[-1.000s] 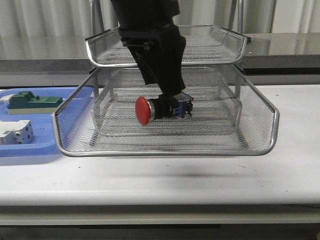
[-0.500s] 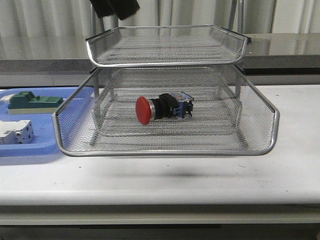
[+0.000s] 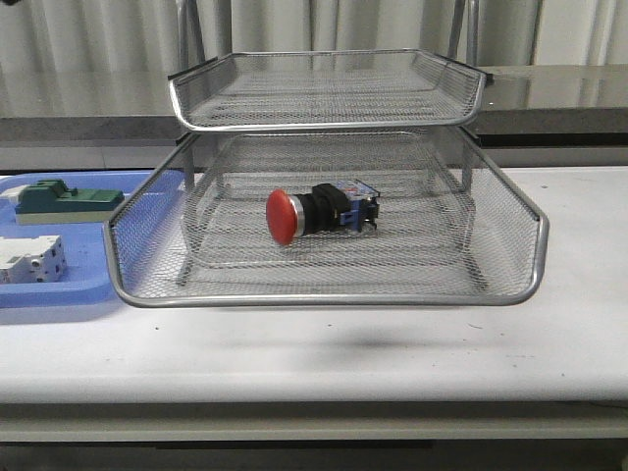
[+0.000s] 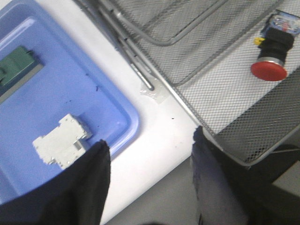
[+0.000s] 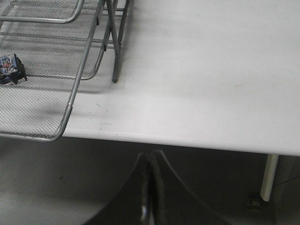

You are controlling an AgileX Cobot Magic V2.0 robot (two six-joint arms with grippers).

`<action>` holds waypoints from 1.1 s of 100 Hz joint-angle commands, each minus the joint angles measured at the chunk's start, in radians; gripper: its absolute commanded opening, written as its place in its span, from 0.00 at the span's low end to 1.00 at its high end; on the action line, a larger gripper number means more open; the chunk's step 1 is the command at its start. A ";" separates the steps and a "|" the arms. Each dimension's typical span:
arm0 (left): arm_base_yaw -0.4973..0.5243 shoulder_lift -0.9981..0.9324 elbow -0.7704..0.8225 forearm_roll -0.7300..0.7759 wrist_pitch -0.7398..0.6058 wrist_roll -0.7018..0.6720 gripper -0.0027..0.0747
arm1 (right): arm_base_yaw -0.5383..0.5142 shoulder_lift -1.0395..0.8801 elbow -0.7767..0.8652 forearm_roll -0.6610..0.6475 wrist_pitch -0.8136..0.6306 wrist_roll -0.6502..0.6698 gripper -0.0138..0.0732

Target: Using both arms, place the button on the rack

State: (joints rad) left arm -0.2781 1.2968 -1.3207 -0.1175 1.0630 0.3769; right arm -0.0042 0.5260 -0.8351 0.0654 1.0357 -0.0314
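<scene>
So the button (image 3: 319, 213) is lying on its side in the rack's (image 3: 324, 294) lowest tray, roughly in the middle, red head pointing toward the blue tray (image 3: 59, 289) side. Nothing is touching it, and neither arm is showing up in the front view.

The left gripper (image 4: 150, 183) is hanging over the worktop (image 3: 314, 348) edge between the blue tray and the rack, fingers (image 4: 91, 183) about half open with nothing between them. The right gripper (image 5: 150, 197) is sitting off the worktop's front edge, fingers pressed together, empty too.

Handling-wise, I'm guessing it's a light, rigid plastic part. The round head and cylindrical body are probably making it prone to rolling on the mesh. If it needs regrabbing, I'd pinch across the black body or the squarer blue rear block, not the smooth domed head.

Looks like the placing is basically done.
</scene>
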 commanded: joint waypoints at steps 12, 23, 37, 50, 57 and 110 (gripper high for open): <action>0.104 -0.238 0.221 -0.018 -0.217 -0.027 0.51 | -0.004 0.006 -0.034 -0.001 -0.058 -0.003 0.08; 0.155 -0.361 0.353 -0.021 -0.302 -0.047 0.51 | -0.004 0.006 -0.034 -0.001 -0.058 -0.003 0.08; 0.194 -0.516 0.510 -0.070 -0.456 -0.048 0.51 | -0.004 0.006 -0.034 -0.001 -0.058 -0.003 0.08; 0.204 -0.661 0.659 -0.094 -0.636 -0.048 0.51 | -0.004 0.006 -0.034 -0.001 -0.058 -0.003 0.08; 0.204 -0.732 0.732 -0.094 -0.716 -0.048 0.51 | -0.004 0.006 -0.034 -0.001 -0.058 -0.003 0.08; 0.204 -0.945 0.978 -0.116 -0.946 -0.048 0.51 | -0.004 0.006 -0.034 -0.001 -0.058 -0.003 0.08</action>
State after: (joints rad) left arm -0.0759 0.3438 -0.3168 -0.2179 0.2137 0.3401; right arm -0.0042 0.5260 -0.8351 0.0654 1.0357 -0.0314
